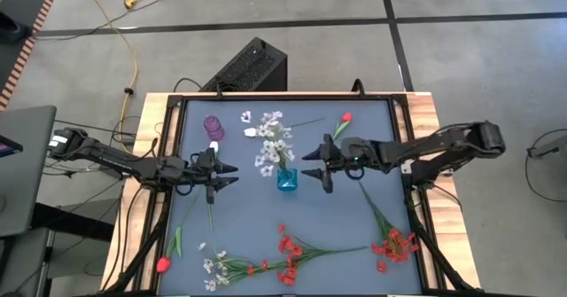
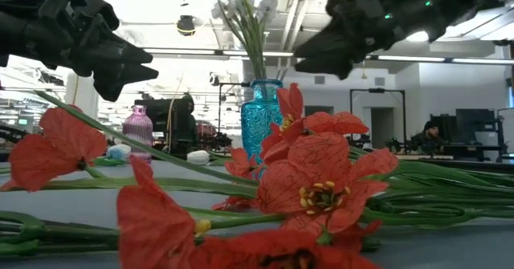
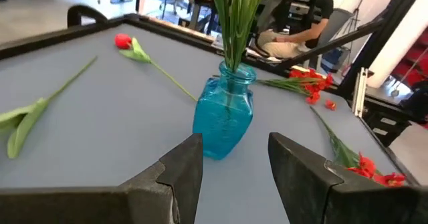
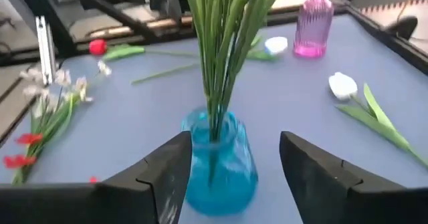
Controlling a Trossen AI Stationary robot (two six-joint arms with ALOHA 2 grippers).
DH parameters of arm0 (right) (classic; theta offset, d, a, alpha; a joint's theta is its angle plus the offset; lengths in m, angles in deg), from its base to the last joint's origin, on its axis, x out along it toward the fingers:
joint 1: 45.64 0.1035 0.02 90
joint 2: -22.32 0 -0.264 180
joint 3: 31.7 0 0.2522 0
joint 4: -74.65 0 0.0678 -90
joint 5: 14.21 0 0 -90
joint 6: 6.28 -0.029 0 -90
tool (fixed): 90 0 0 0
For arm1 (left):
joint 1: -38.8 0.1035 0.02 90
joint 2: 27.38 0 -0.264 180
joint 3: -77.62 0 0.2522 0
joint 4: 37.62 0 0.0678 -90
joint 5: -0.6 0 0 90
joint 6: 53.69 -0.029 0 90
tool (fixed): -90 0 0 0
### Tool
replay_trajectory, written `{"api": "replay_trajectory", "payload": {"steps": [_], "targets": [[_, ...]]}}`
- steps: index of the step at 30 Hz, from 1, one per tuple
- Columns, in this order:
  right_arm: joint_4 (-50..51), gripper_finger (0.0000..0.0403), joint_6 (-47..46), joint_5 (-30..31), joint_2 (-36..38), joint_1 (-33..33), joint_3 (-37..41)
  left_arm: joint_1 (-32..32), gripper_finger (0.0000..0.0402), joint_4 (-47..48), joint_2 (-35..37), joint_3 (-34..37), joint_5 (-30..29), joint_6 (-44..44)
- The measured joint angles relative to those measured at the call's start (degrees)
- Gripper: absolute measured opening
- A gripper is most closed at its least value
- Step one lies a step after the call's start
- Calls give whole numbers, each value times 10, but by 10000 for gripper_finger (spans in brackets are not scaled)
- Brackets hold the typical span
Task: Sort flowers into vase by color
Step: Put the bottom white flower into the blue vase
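A blue glass vase (image 1: 286, 180) stands mid-table with white-bloomed sprays (image 1: 270, 142) standing in it by their green stems (image 4: 221, 63). My right gripper (image 1: 307, 165) hovers open just to the vase's right, its fingers pointing at the vase without touching it (image 4: 235, 177). My left gripper (image 1: 232, 175) is open to the vase's left, apart from it (image 3: 235, 177). Red sprays (image 1: 288, 253) and white sprays (image 1: 215, 266) lie flat near the front edge. More red sprays (image 1: 396, 244) lie at the right. A red tulip (image 1: 344, 120) lies at the back.
A purple glass vase (image 1: 213, 127) stands at the back left, with a white tulip head (image 4: 342, 85) lying near it. Another red tulip (image 1: 165, 263) lies at the front left corner. The mat's raised dark frame (image 1: 403, 137) borders the table. A person sits beyond the table (image 3: 304, 17).
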Motion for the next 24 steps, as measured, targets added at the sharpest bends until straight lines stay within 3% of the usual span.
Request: {"api": "replay_trajectory", "payload": {"steps": [3,8,14,17,24], "targets": [[64,255,0,-5,47,0,0,0,158,91,0,-43,0,28],[137,255,25,-33,114,1,0,3,158,360,0,-169,-4,105],[169,256,45,-44,158,6,0,4,158,658,-1,-297,-16,304],[175,256,51,-44,161,5,0,4,158,723,-1,-304,-13,391],[192,256,71,-45,145,5,0,-9,158,724,-48,-244,53,521]]}}
